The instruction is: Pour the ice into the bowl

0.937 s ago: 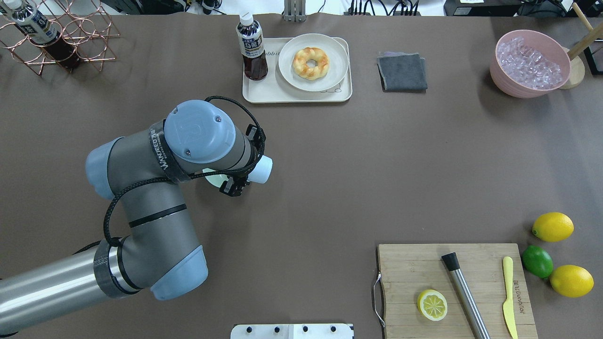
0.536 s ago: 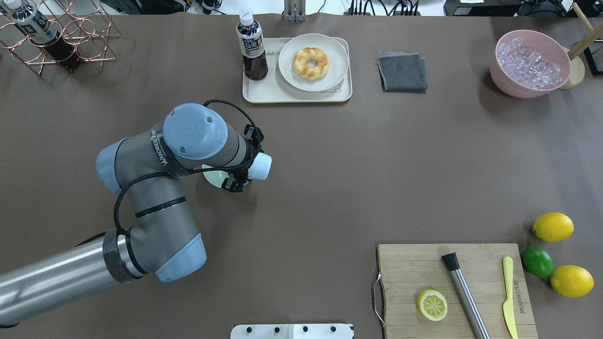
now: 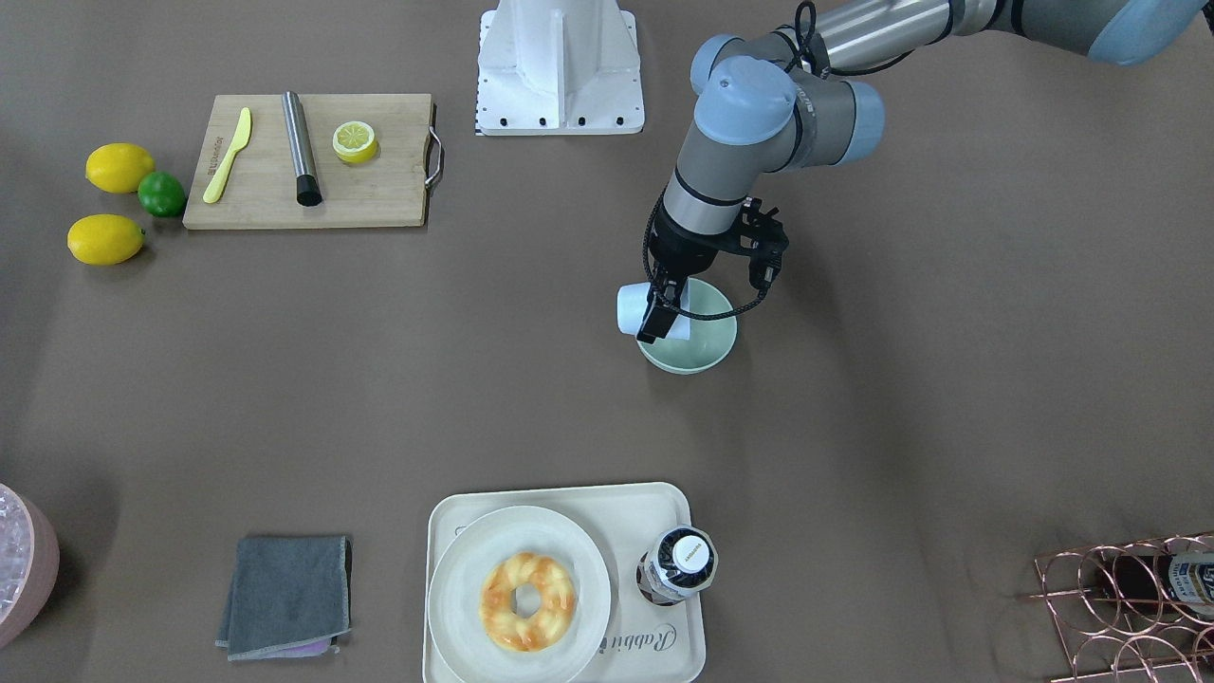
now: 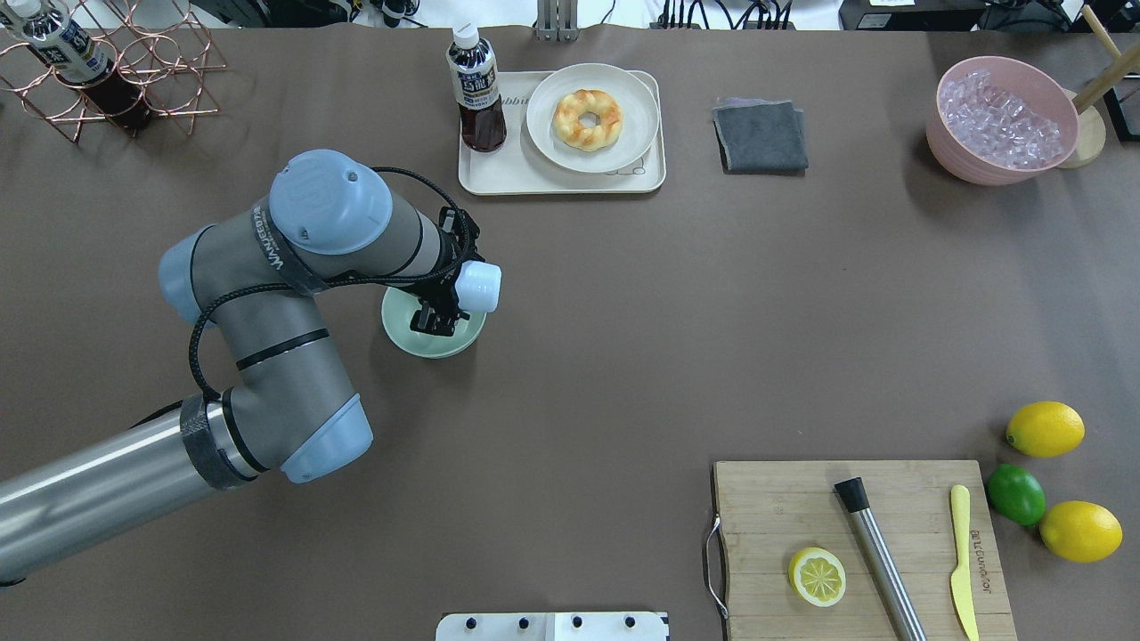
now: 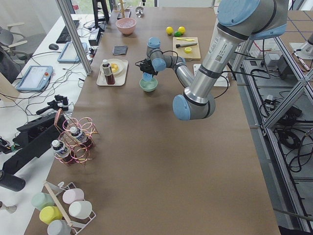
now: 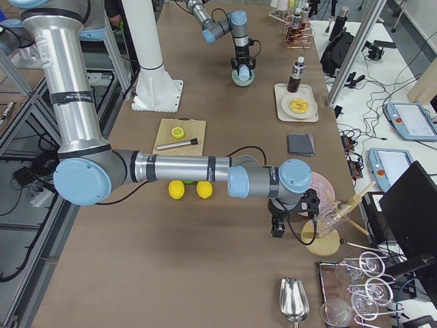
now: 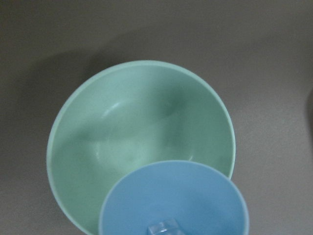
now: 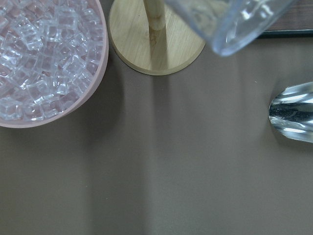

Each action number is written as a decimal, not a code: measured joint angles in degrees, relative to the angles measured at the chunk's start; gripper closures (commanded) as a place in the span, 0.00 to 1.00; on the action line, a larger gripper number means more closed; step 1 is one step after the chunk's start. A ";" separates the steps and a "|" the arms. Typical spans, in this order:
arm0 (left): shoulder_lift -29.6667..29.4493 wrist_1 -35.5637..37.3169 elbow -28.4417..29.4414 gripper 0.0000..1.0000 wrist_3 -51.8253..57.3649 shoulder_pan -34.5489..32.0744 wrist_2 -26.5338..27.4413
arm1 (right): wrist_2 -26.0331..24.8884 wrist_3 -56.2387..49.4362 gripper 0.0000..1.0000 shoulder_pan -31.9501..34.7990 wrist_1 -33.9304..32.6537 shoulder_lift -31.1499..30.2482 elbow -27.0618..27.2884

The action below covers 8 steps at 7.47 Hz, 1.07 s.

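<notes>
1. From overhead: left gripper closed tight on the light blue cup. Cup tipped on its side, mouth towards the bowl, base pointing away. Much of the bowl hidden under the wrist.
2. From across the table: bowl far less covered, cup lying over its rim on the side nearer the cutting board.
3. Only in the left wrist view: a look down into both vessels, cup's rim overlapping the bowl's near edge. One clear piece of ice inside the cup at the frame's bottom edge. Bowl's inner wall smooth mint.
4. Right gripper clearly visible in the exterior right view alone, hanging just beside the pink tub, well apart from the bowl. Wide open.
5. Right wrist view alone: the tub's heap of cubes close up, a round wooden stand, the rim of a clear glass, the tip of a metal scoop.
6. Surface: dull brown table. Tray with plate, doughnut and dark bottle. Folded grey cloth. On the board a lemon half, steel rod and yellow knife. Beside it two lemons and a lime. Copper wire rack at a corner.
7. Room, side views only: a white desk alongside with a tablet and cables, metal frame posts around.
</notes>
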 measured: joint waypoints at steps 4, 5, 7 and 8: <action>3.56 -20.39 3.99 0.56 -9.31 0.40 0.18 | -0.23 0.06 0.01 -0.36 -0.07 0.56 -0.39; 3.61 -21.93 4.17 0.56 -10.35 0.45 0.18 | -0.45 0.06 0.01 -0.38 -0.35 0.79 -0.41; 3.67 -23.91 4.30 0.56 -12.32 0.46 0.22 | -0.74 0.06 0.01 -0.40 -0.88 1.11 -0.44; 3.95 -26.26 4.52 0.56 -13.91 0.46 0.30 | -0.78 0.06 0.01 -0.41 -0.95 1.14 -0.44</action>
